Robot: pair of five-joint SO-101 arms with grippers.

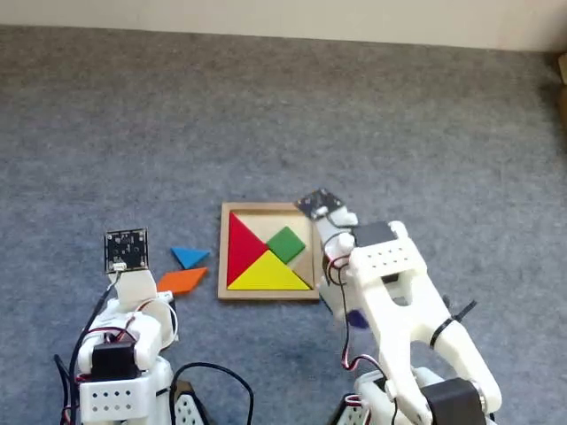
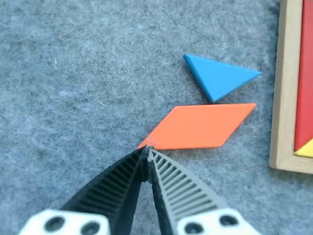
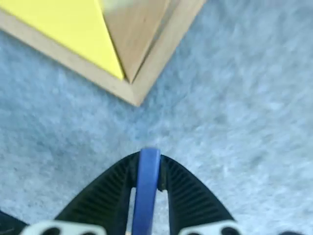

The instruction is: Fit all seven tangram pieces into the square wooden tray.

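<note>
The square wooden tray (image 1: 223,257) lies mid-table with a red triangle (image 1: 240,246), a yellow triangle (image 1: 267,275) and a green square (image 1: 286,243) inside it. Left of the tray lie a small blue triangle (image 1: 190,257) and an orange parallelogram (image 1: 182,280). My left gripper (image 2: 147,154) is shut and empty, its tips at the corner of the orange parallelogram (image 2: 198,127), near the blue triangle (image 2: 218,76). My right gripper (image 3: 148,159) is shut on a dark blue piece (image 3: 146,188) held on edge, just outside the tray's corner (image 3: 139,90). In the high view that piece (image 1: 356,319) shows under the right arm.
Grey carpet covers the whole table. The right arm's body (image 1: 403,310) stands over the ground right of the tray and hides it. Open carpet lies beyond the tray and to both sides.
</note>
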